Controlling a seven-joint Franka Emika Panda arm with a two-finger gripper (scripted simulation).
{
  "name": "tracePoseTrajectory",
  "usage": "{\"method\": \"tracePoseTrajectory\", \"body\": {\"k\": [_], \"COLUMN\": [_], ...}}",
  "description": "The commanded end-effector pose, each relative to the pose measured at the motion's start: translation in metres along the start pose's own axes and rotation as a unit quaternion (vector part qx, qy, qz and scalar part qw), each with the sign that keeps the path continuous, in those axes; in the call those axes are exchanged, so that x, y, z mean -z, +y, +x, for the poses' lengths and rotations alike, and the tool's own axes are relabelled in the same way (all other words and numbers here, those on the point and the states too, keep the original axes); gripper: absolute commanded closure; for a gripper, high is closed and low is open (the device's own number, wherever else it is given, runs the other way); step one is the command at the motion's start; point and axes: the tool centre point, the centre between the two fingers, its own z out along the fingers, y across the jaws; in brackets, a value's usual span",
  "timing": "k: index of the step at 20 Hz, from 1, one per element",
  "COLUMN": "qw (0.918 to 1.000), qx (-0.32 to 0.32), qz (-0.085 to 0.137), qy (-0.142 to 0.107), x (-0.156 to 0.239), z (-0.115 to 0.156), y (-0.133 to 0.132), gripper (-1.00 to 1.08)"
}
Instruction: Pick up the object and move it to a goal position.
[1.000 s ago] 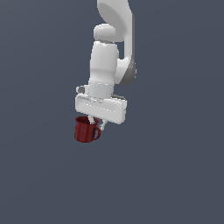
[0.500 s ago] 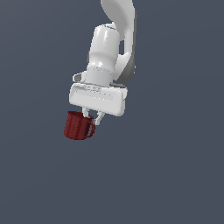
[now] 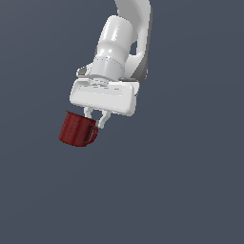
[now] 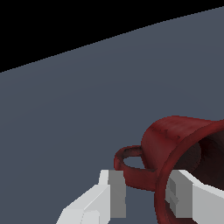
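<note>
Plain dark grey-blue background fills the exterior view. Nearest in the wrist view, the claw (image 4: 144, 194) pinches the mug (image 4: 183, 153) by its wall, 1 finger (image 4: 107, 197) outside and 1 inside. In the exterior view the mug (image 3: 76, 129) hangs tilted at the claw's (image 3: 96, 116) 7 o'clock, handle (image 3: 91, 135) toward 3 o'clock.

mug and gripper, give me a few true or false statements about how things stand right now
1. The mug is dark red. True.
2. The mug hangs level and upright. False: it is tilted under the gripper.
3. One finger is inside the mug, the other outside by the handle. True.
4. The jaws clamp the handle loop alone. False: they close on the mug's wall beside the handle.
5. The gripper is black. False: it is white.
</note>
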Motion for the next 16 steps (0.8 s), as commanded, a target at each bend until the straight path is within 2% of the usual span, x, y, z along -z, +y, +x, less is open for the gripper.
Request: {"method": "tracePoseTrajectory", "body": {"k": [1,9,16], "qw": [0.9998,0.9962,0.9879], "qx": [-0.004,-0.017,-0.031], "qz": [0.003,0.008,0.013], "qy": [0.020,0.084,0.151], "x": [0.007,0.034,0.065], "z": [0.013,0.048,0.082], "y": [-0.002,-0.007,-0.011], "gripper": [1.08,1.08,1.08]}}
